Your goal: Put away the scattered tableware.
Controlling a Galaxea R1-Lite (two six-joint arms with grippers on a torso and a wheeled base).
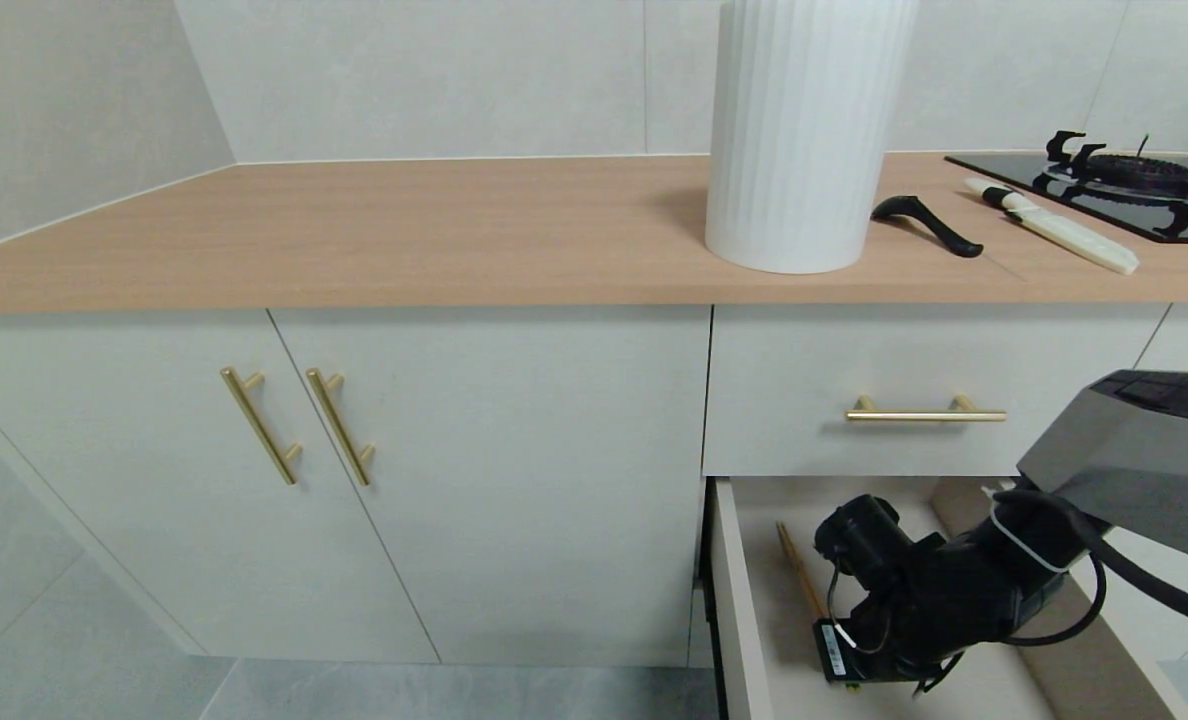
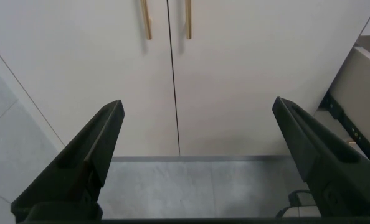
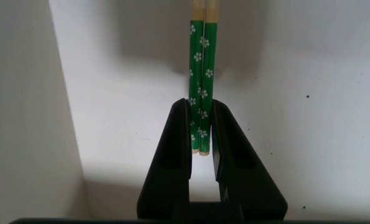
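In the open pale drawer (image 1: 739,600), the right claw (image 3: 202,134) was clenched on a pair of green flower-patterned chopsticks (image 3: 200,81). Their far ends were cut off in the wrist view, and the arm hid all but a bare wooden stretch (image 1: 799,582) from the head camera. The left claw (image 2: 200,155) hung released, low before the white cupboard doors (image 2: 235,74). On the wooden bench (image 1: 404,230) beyond lay a black curved utensil (image 1: 924,222) and a cream-white utensil (image 1: 1049,225), beside a tall white ribbed cylinder (image 1: 804,130).

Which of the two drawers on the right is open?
The lower drawer: pulled out, with the right gripper holding chopsticks inside. The upper drawer is shut.
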